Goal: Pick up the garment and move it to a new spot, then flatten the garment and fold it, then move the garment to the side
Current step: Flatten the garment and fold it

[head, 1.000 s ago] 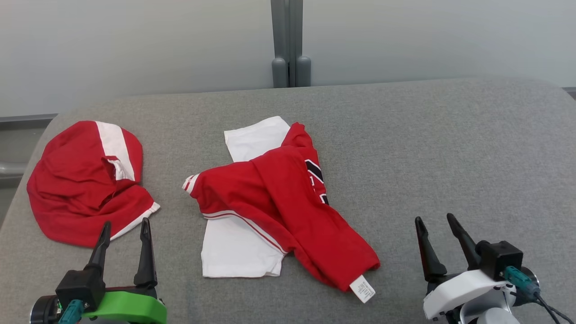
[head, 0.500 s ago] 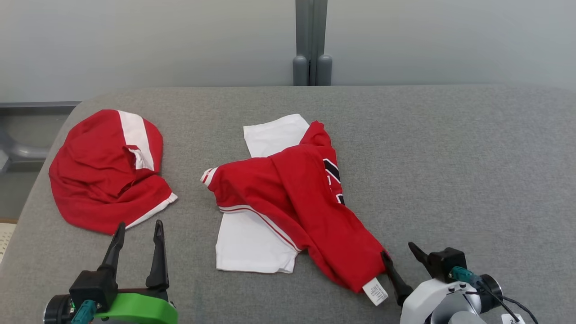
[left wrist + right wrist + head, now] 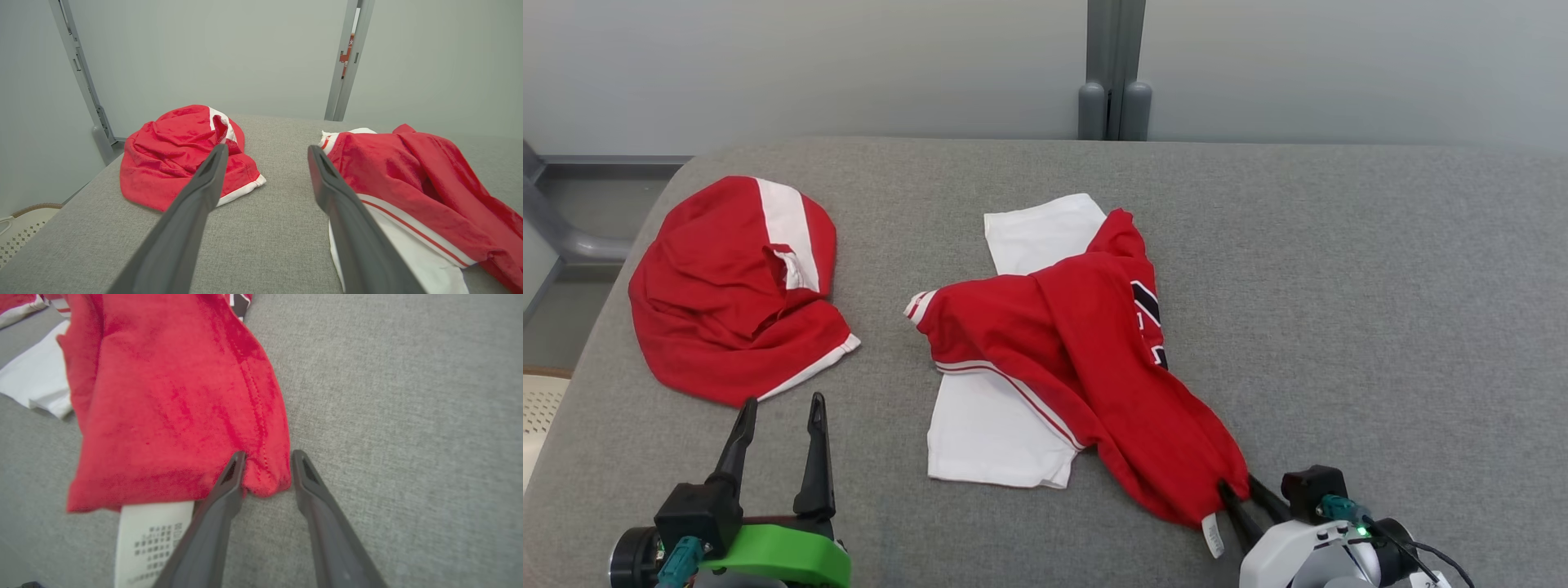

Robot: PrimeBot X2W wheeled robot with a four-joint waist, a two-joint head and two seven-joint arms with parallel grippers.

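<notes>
- Two garments lie on the grey padded surface (image 3: 1380, 286), well apart from each other.
- Middle of the surface: the garment (image 3: 1094, 367), red with white panels and thin white stripes, is crumpled, with one red part folded across a white part. A dark printed patch shows along its right-hand edge in the head view.
- Its nearest red corner points toward the robot's right side, and a white care label (image 3: 1213, 535) hangs from the hem there.
- Right gripper (image 3: 1236, 490): it sits low at that corner. In the right wrist view the gripper (image 3: 267, 457) has its two dark fingers either side of a small bunched fold of the garment (image 3: 171, 396), with the fabric filling the gap between them. The jaws stand partly apart; I cannot tell whether they are pinching the cloth or merely bracketing it.
- The care label (image 3: 151, 539) lies just left of the left-hand finger in that view, flat on the surface (image 3: 408, 416).
- Left gripper (image 3: 783, 402): its fingers are spread wide with nothing between them, above bare surface. In the left wrist view the gripper (image 3: 267, 149) points between the two garments, touching neither.
- Far left: a second red garment (image 3: 727, 302) with a white band lies in a rounded heap near the edge.
- Behind the surface is a pale wall (image 3: 849, 65) with a grey upright post (image 3: 1115, 73).
</notes>
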